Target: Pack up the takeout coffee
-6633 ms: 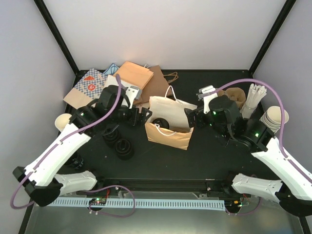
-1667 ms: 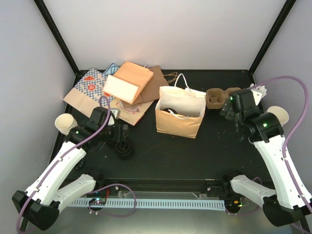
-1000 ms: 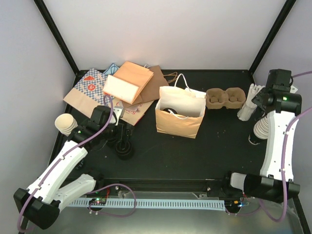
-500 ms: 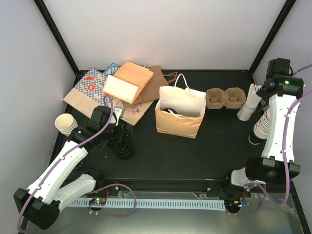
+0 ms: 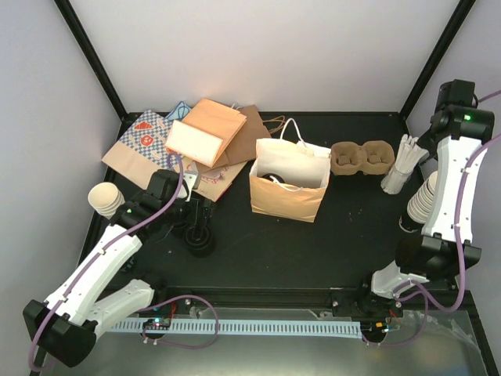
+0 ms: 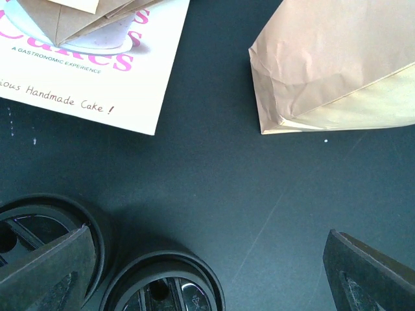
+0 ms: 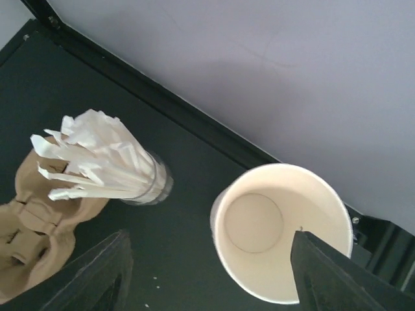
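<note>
We list one pulp carrier (image 5: pixel 361 157), just right of the paper bag (image 5: pixel 288 192), long axis pointing bagward, wells up; left fingers (image 6: pixel 52 272) wide, right fingers (image 7: pixel 331 272) wide, both empty.

Brown moulded-pulp carrier (image 5: pixel 362 157), both wells empty, flat just right of the paper bag (image 5: pixel 286 200); black-lidded cup (image 5: pixel 268 174) upright inside that open bag

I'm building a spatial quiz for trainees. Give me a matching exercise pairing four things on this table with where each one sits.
Things:
1. pulp carrier
2. black lids
3. standing paper bag
4. white wrapped straws

Places:
A. centre of the black table
B. far right, upright in a clear holder
C. left of the bag, toward the near edge
D. between the bag and the straws

Pairs: 1-D, 2-C, 3-A, 4-B
</note>
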Motion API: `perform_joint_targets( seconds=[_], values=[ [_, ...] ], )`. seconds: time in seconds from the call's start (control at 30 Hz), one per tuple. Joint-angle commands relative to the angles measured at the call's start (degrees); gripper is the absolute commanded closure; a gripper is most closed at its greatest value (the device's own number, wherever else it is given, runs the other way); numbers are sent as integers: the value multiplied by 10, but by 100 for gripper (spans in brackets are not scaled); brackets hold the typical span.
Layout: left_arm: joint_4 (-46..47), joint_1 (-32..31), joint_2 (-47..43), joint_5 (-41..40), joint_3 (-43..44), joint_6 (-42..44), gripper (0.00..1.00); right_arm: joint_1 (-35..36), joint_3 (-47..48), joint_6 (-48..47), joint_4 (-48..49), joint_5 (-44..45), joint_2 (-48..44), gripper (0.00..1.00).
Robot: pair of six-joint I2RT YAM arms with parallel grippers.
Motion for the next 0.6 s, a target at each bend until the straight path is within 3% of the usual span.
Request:
perform_joint_targets(
  seconds=[0.0, 0.2, 0.57],
  values=[
    [8, 2, -1, -5, 3, 6, 1, -12, 24, -18, -21, -39, 44, 32],
    [8, 2, 3, -6, 2, 5, 1, -25, -4, -28, -16, -45, 53, 41],
    [6, 1, 16, 0, 3, 6, 1, -37, -96, -27, 29, -70, 24, 47]
  ],
)
